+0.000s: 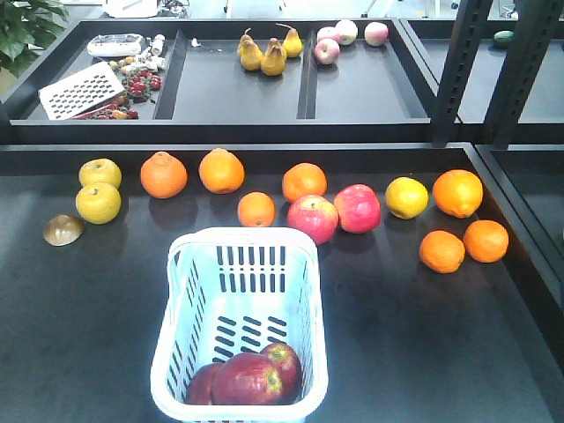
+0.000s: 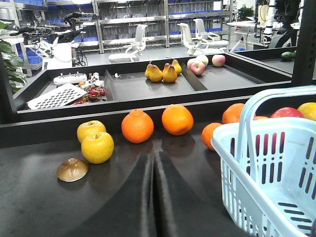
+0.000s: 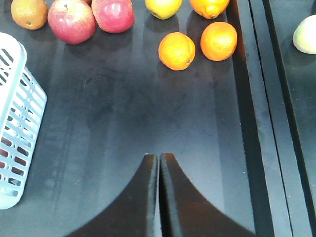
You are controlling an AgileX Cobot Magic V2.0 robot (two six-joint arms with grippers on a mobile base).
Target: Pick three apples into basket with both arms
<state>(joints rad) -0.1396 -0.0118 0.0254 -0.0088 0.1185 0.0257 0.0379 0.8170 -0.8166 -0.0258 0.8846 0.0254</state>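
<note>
- At the near end of the basket (image 1: 240, 335), three dark-red apples (image 1: 248, 377) lie clustered on the slotted floor, touching one another and pressed toward the near wall; one sits partly hidden behind the others.
- Pale blue and rectangular, the basket stands upright on the black table (image 1: 70, 326), near the middle of its front edge, its thin handle arching over the far rim.
- Just beyond the basket's far right corner, two lighter pink-red apples (image 1: 333, 213) rest side by side, touching.
- A small orange (image 1: 256, 210) lies just beyond the far rim, with three larger oranges (image 1: 221, 171) spread along the table's back edge.
- Toward the back right, a yellow fruit (image 1: 406, 197) sits beside a big orange (image 1: 457, 193); two more oranges (image 1: 464, 246) lie nearer the right edge.
- At the back left corner, two yellow-green apples (image 1: 99, 191) sit close together, and a brown bowl-shaped object (image 1: 63, 230) lies near the left edge.
- The left gripper (image 2: 153, 197) hangs low over the table left of the basket, its two black fingers pressed together with nothing between them.
- The right gripper (image 3: 159, 197) hangs over bare table right of the basket, fingers likewise closed and empty.
- Behind the table, a divided black tray (image 1: 304, 88) holds pears (image 1: 267, 53), more pale apples (image 1: 346, 39), a white grater (image 1: 82, 89) and small red berries (image 1: 132, 92).
</note>
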